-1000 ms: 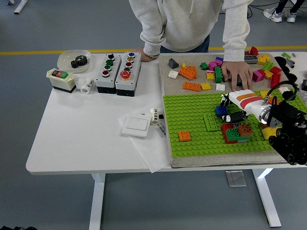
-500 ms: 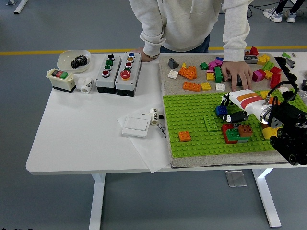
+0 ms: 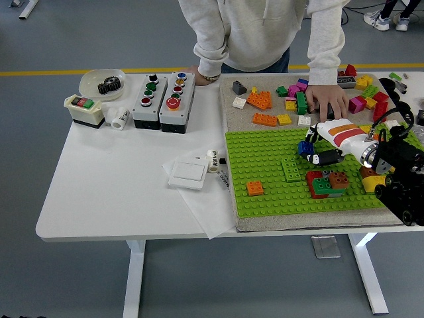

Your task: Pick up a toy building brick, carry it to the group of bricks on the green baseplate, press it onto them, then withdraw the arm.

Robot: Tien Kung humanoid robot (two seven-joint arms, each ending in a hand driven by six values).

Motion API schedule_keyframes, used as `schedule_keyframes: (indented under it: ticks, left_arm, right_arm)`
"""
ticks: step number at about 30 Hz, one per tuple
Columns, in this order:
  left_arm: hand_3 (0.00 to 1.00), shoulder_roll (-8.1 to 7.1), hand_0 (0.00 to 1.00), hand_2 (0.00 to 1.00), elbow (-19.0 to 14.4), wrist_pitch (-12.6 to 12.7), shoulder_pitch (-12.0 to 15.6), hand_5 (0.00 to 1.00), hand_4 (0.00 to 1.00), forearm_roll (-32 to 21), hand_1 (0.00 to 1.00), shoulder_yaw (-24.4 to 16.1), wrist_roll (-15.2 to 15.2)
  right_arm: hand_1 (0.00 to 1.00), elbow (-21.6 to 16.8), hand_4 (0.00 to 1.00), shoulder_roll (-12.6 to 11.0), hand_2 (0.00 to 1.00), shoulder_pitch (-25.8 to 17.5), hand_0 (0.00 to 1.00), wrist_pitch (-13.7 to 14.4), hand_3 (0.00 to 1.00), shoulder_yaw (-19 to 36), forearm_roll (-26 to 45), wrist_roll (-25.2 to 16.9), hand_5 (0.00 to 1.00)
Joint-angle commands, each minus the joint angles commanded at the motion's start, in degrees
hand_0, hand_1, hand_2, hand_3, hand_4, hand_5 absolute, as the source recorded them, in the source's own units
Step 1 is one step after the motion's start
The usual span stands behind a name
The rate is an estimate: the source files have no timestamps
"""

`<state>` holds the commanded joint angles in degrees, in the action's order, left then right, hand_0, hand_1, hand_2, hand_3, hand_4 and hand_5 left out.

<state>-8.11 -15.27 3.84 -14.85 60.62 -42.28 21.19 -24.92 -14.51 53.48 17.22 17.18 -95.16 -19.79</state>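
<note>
My right hand (image 3: 317, 147), white with orange stripes on a black arm, reaches in from the right over the green baseplate (image 3: 265, 169). Its fingers are curled on a small blue brick (image 3: 305, 148), held a little above the plate. Just below and right of it stands the group of red, green and brown bricks (image 3: 327, 183) on the plate. A flat green brick (image 3: 291, 169) and an orange brick (image 3: 255, 188) also sit on the plate. My left arm is out of sight.
Loose bricks (image 3: 265, 101) lie on the beige mat behind the plate, where a person's hand (image 3: 328, 101) rests. Button boxes (image 3: 163, 99), a bowl with a gear (image 3: 102, 83), a white switch (image 3: 187, 172) and paper occupy the table's left half.
My right hand has lifted slightly and shifted up with the blue brick. The person's hand stays on the mat.
</note>
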Motion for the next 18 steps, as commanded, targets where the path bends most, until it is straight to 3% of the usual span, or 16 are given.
schedule_keyframes:
  ticks: [6, 13, 18]
  left_arm:
    - [0.601, 0.03, 0.772, 0.738, 0.1, 0.11, 0.2, 0.592, 0.676, -0.2, 0.746, 0.03, -0.15]
    - [0.602, -0.08, 0.773, 0.738, 0.35, 0.2, 0.68, 0.591, 0.675, 0.04, 0.745, -0.26, -0.39]
    - [0.601, -0.24, 0.772, 0.738, 0.5, 0.28, 0.95, 0.591, 0.675, 0.2, 0.743, -0.5, -0.47]
  right_arm:
    - [0.542, -2.68, 0.698, -1.46, 0.567, 0.03, 0.533, 0.31, 0.514, 1.87, -2.49, -0.28, 0.456]
    - [0.539, -13.35, 0.697, -7.78, 0.566, 0.43, 0.526, 0.9, 0.515, 4.95, -9.64, -0.61, 0.454]
    - [0.539, -21.69, 0.697, -12.66, 0.566, 0.59, 0.519, -1.48, 0.514, 4.09, -14.06, 1.07, 0.454]
